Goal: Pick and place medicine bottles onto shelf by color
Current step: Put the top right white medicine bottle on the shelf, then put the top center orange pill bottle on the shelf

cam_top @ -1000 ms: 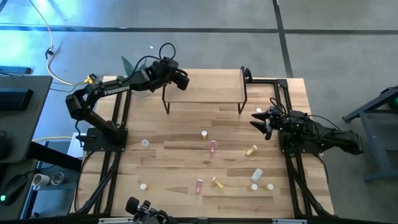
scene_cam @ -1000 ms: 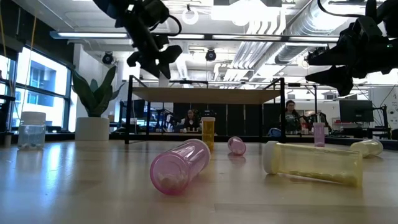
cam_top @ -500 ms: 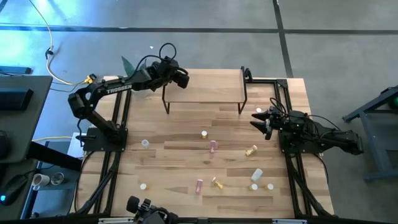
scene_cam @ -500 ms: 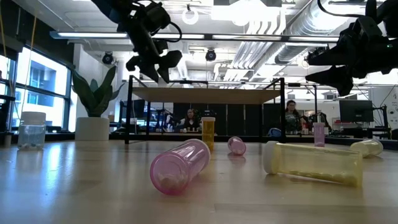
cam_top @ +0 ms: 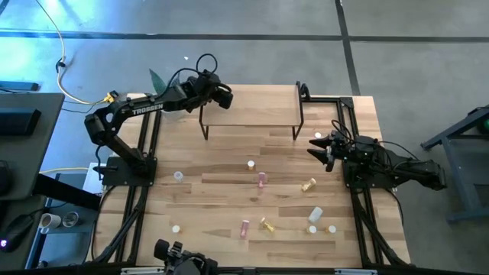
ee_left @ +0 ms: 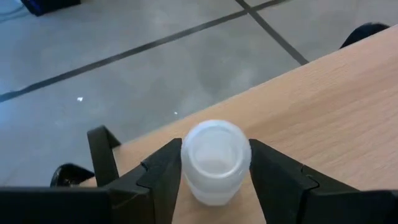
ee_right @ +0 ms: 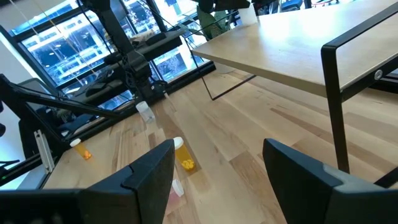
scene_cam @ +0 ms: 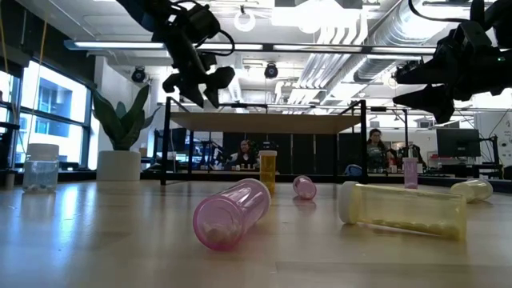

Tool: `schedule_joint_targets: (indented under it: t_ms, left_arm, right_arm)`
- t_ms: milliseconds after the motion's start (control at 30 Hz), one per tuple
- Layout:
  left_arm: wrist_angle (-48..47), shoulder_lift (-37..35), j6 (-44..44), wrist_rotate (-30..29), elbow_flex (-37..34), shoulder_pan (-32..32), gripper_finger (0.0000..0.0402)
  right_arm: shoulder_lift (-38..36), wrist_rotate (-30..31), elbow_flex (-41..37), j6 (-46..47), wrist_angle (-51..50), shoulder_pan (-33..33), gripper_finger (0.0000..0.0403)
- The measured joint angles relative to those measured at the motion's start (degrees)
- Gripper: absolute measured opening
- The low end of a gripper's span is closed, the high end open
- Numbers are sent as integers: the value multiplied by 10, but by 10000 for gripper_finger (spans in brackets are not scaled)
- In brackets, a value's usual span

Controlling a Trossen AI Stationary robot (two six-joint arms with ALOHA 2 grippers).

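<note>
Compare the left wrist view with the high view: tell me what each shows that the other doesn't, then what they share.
Only the left wrist view shows the white bottle standing between the left gripper's fingers, on the shelf's corner.

Only the high view shows the scattered bottles on the table, such as a pink bottle, and the right gripper waiting open beside the shelf.

Both show the shelf and the left gripper at its left end.

Blk arms, white "TROSSEN" lettering

Overhead and table-level cameras share the shelf [cam_top: 249, 106]; wrist cameras sit close
</note>
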Motion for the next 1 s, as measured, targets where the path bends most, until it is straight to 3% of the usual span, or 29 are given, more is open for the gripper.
schedule_joint_targets:
  t_ms: [367, 700, 833, 1000]
  left_arm:
    - [14, -8, 4, -5, 0, 2, 196]
    - [39, -72, 50, 3, 0, 2, 197]
    - [41, -113, 55, 64, 0, -4, 196]
    - [40, -159, 60, 215, 0, -26, 197]
  right_arm:
    - [0, 0, 0, 0, 0, 0, 236]
    - [0, 0, 0, 0, 0, 0, 236]
    - [0, 0, 0, 0, 0, 0, 236]
    - [0, 0, 0, 0, 0, 0, 236]
